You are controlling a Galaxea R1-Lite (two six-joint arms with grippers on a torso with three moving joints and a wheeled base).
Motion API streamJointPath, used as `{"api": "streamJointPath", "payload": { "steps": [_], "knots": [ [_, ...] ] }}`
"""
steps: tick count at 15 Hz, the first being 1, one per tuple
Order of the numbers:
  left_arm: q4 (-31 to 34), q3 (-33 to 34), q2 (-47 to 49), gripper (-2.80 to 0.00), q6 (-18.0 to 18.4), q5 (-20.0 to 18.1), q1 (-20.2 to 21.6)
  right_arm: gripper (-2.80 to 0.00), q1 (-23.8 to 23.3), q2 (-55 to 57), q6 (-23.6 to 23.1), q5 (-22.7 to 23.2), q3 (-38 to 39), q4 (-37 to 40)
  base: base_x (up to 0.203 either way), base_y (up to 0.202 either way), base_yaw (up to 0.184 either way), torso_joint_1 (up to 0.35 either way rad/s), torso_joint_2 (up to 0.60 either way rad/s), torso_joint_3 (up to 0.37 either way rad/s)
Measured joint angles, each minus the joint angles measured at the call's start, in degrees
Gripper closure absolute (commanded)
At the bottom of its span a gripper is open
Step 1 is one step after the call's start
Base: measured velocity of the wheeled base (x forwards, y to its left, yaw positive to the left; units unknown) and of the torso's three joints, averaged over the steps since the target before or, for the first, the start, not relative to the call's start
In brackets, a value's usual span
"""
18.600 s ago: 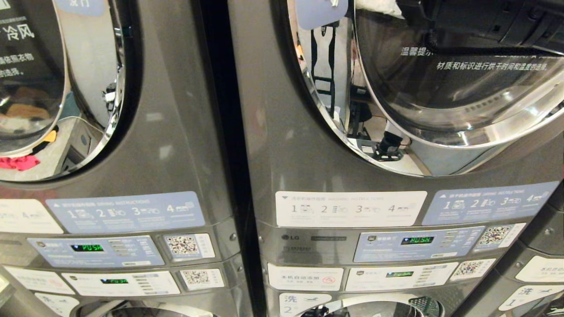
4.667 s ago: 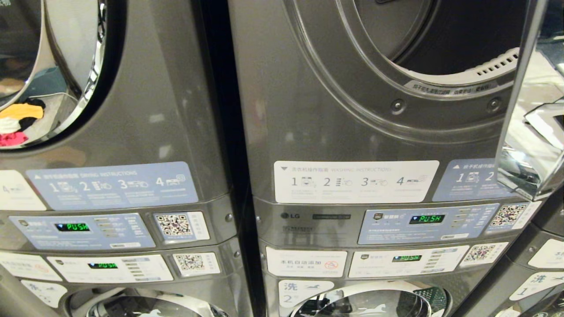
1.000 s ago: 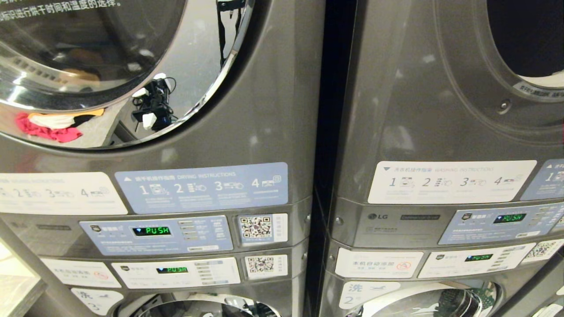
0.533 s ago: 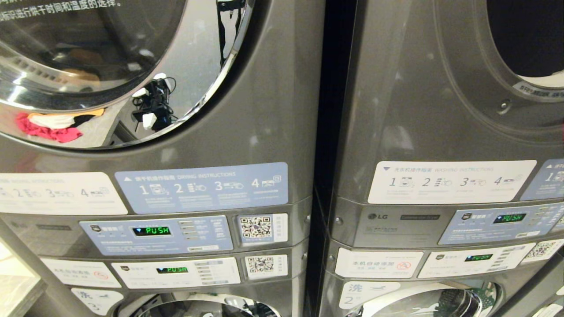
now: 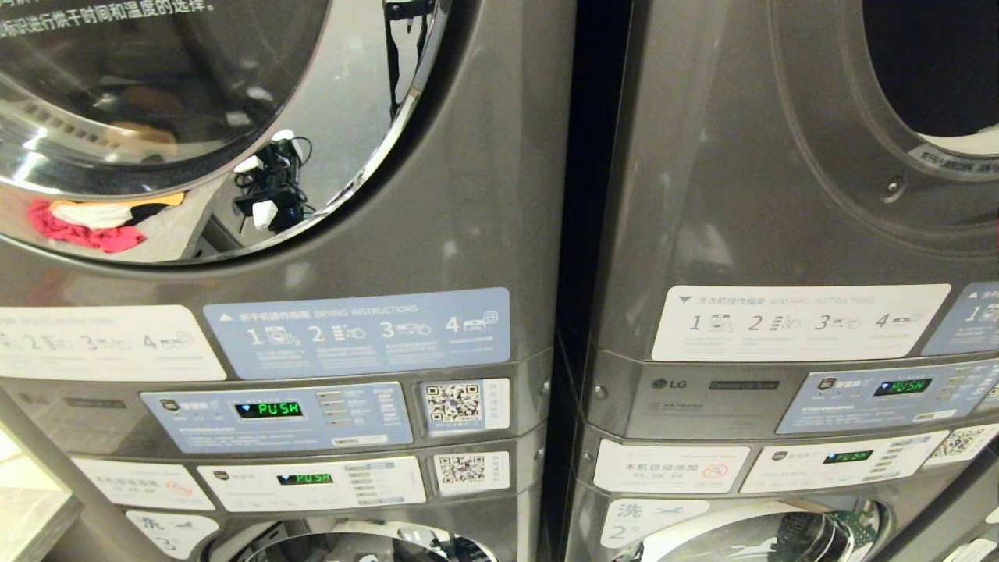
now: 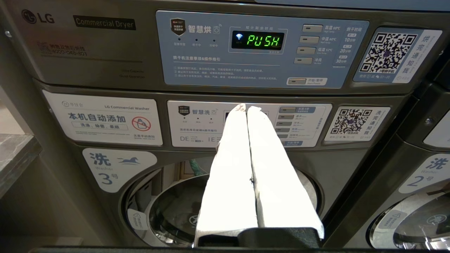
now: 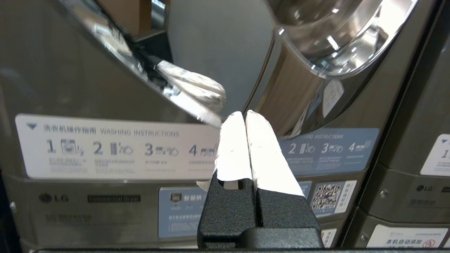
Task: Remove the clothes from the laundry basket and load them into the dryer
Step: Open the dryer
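Two tall grey machines side by side in the head view, the right-hand dryer [image 5: 780, 156] with its round mouth [image 5: 936, 70] open and dark at the top right, the left-hand one with its shiny door [image 5: 195, 117] shut. No clothes and no laundry basket here for real, only a small mirror picture of red and yellow clothes [image 5: 86, 222] in the shiny ring of that shut door. Left gripper [image 6: 246, 109] with both white fingers pressed together and nothing between them, out in front of a washer's button panel [image 6: 249, 123]; right gripper [image 7: 245, 114] pinched tight too, nothing in it, just below the open shiny door [image 7: 337, 38] of the dryer.
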Motion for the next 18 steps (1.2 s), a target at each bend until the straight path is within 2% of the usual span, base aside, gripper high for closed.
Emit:
{"api": "streamJointPath", "payload": {
  "steps": [7, 9, 12, 13, 18],
  "knots": [
    [0.0, 0.0, 0.0, 0.00, -0.3, 0.0, 0.0, 0.00, 0.1, -2.1, -0.2, -0.5, 0.5, -0.7, 0.000, 0.000, 0.000, 0.000, 0.00, 0.000],
    [0.0, 0.0, 0.0, 0.00, -0.3, 0.0, 0.0, 0.00, 0.2, -2.6, -0.5, 2.1, 1.7, -0.3, 0.000, 0.000, 0.000, 0.000, 0.00, 0.000],
    [0.0, 0.0, 0.0, 0.00, -0.4, 0.1, 0.0, 0.00, 0.4, -2.5, -0.5, 10.1, 2.1, 4.1, 0.000, 0.000, 0.000, 0.000, 0.00, 0.000],
    [0.0, 0.0, 0.0, 0.00, -0.4, 0.3, 0.0, 0.00, 0.4, -1.9, -0.5, 11.4, 1.7, 5.8, 0.000, 0.000, 0.000, 0.000, 0.00, 0.000],
    [0.0, 0.0, 0.0, 0.00, -0.4, 0.3, 0.0, 0.00, 0.3, 4.9, 0.0, 11.8, -1.8, 4.4, 0.000, 0.000, 0.000, 0.000, 0.00, 0.000]
  ]
}}
